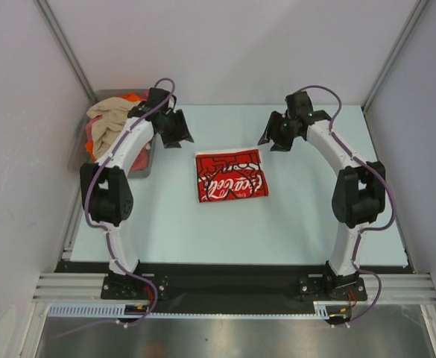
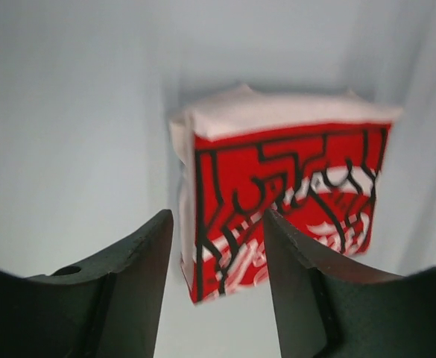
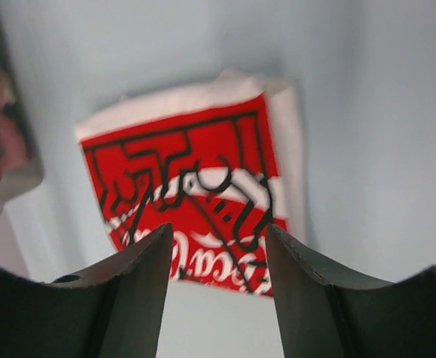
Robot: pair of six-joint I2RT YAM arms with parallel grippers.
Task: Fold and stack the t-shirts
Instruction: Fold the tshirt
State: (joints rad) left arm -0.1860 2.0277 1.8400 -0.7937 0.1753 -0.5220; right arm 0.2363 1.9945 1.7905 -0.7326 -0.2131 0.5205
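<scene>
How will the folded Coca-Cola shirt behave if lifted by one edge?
The folded shirt is soft layered cloth, so it would probably droop and unfold. It lies flat on the smooth table, so a push likely slides or bunches it.

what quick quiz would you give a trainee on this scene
1. True or false: the left gripper holds the folded shirt.
2. Where is the beige shirt? A in the tray; B under the folded shirt; C on the floor.
3. Fill in: the right gripper is ____ (open or shut).
Key: 1 false; 2 A; 3 open.
</scene>
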